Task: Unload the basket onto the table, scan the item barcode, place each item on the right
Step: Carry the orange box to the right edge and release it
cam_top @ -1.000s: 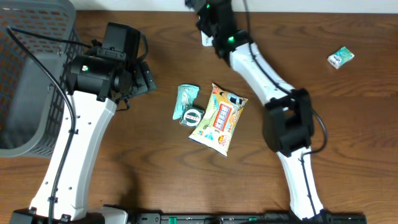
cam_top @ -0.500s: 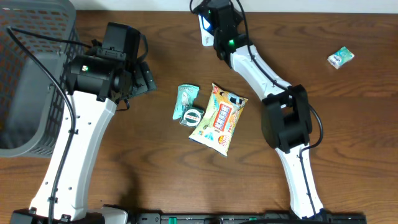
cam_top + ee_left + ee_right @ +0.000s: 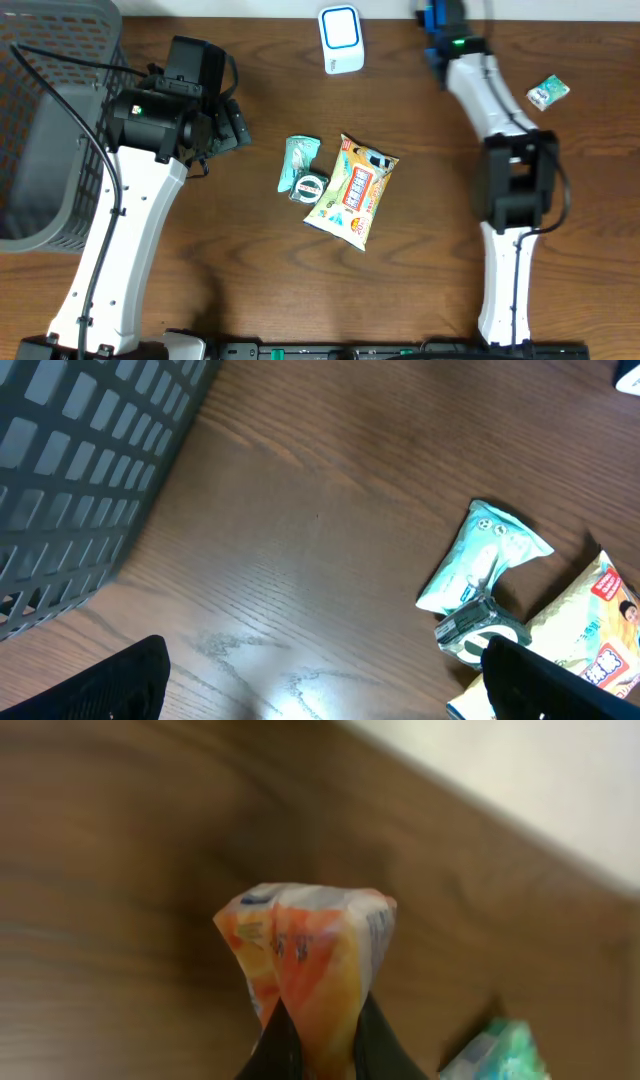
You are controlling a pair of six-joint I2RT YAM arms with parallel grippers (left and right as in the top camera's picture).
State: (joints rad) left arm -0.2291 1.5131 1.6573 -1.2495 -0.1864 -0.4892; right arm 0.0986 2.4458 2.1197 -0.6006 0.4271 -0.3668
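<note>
My right gripper (image 3: 318,1032) is shut on a small orange and yellow packet (image 3: 310,955), which stands up between the fingers; no barcode shows on it. In the overhead view this gripper (image 3: 438,22) is at the table's far edge, to the right of the white scanner with a blue window (image 3: 340,39). My left gripper (image 3: 330,690) stands open above bare wood with nothing between its fingers (image 3: 125,682). It hangs left of the loose items in the overhead view (image 3: 226,124).
A teal pouch (image 3: 298,160), a small dark packet with a round label and a yellow snack bag (image 3: 352,190) lie mid-table. A small green-white packet (image 3: 547,92) lies at the far right, to the right of my right gripper (image 3: 495,1050). A grey basket (image 3: 40,130) fills the left side.
My right arm has swung from over the scanner to the right along the far edge, uncovering the scanner. The left arm and the loose items have not moved.
</note>
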